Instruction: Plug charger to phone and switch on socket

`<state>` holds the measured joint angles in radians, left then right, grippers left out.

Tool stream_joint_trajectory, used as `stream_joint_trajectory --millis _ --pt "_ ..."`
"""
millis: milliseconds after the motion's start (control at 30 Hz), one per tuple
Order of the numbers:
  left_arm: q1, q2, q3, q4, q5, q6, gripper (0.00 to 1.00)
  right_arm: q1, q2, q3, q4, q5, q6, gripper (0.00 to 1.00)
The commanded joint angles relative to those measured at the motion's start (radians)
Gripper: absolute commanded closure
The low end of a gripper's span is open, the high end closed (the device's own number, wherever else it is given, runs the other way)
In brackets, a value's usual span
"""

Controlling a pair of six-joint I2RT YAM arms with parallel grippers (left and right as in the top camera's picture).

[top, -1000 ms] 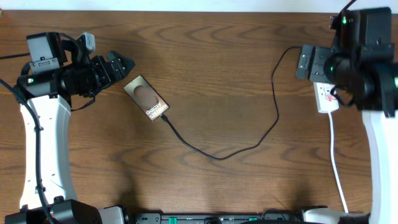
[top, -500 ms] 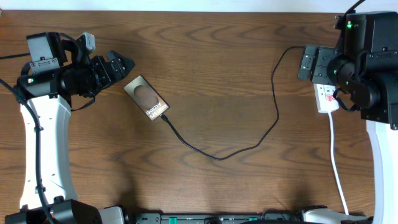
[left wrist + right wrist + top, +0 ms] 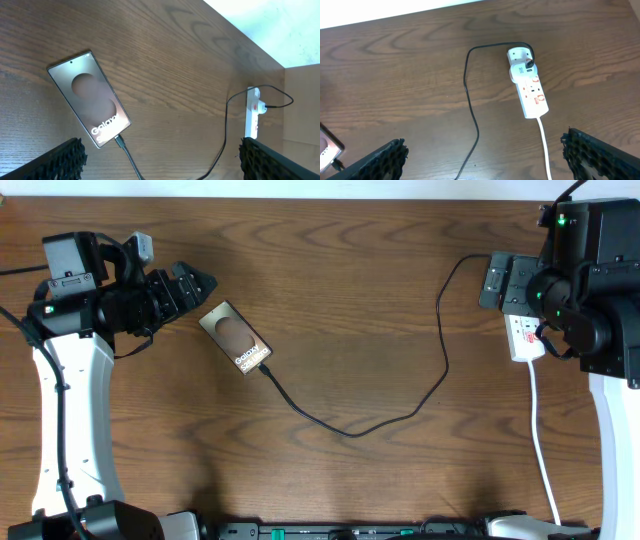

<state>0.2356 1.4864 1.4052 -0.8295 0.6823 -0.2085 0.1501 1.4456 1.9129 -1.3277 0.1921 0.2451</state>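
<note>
The phone (image 3: pixel 236 340) lies flat and slanted on the wooden table, also clear in the left wrist view (image 3: pixel 90 97). The charger (image 3: pixel 350 432) is a thin black cable. Its connector tip (image 3: pixel 119 141) sits at the phone's lower short edge, and its other end runs to the white socket (image 3: pixel 522 335). The socket (image 3: pixel 530 90) shows red marks and a black plug at its top. My left gripper (image 3: pixel 200 283) hovers open just up and left of the phone, holding nothing. My right gripper (image 3: pixel 490 280) is open above the socket's left end, with nothing in it.
A white cord (image 3: pixel 545 145) trails from the socket toward the table's front edge. The cable loops across the middle of the table (image 3: pixel 340 300). The phone's corner (image 3: pixel 327 147) peeks in at the left of the right wrist view.
The right arm has shifted slightly to the right over the socket and then held still. The left arm, phone and cable have not moved.
</note>
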Motion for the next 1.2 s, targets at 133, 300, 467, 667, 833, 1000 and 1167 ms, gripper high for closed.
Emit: stream_joint_trajectory --millis 133,300,467,667,833,1000,1167 --pt "-0.001 -0.028 0.01 -0.066 -0.102 0.014 0.07 0.007 0.0 0.009 -0.001 0.015 0.012 0.01" --pt "-0.117 -0.221 -0.071 -0.095 -0.397 0.014 0.07 0.007 0.0 0.009 -0.001 0.015 0.013 0.01" --pt "-0.269 -0.49 -0.266 0.039 -0.62 0.014 0.07 0.007 0.0 0.009 -0.001 0.015 0.012 0.01" --pt "-0.325 -0.942 -0.678 0.378 -0.695 0.015 0.07 0.007 0.0 0.009 -0.001 0.015 0.012 0.01" --pt "-0.294 -1.159 -0.984 0.777 -0.69 0.017 0.07 0.007 0.0 0.009 -0.001 0.015 0.013 0.01" --pt "-0.264 -1.286 -1.219 1.055 -0.691 0.018 0.07 0.007 0.0 0.009 -0.001 0.015 0.012 0.01" --pt "-0.248 -1.42 -1.331 1.088 -0.694 0.018 0.07 0.007 0.0 0.009 -0.001 0.015 0.013 0.01"
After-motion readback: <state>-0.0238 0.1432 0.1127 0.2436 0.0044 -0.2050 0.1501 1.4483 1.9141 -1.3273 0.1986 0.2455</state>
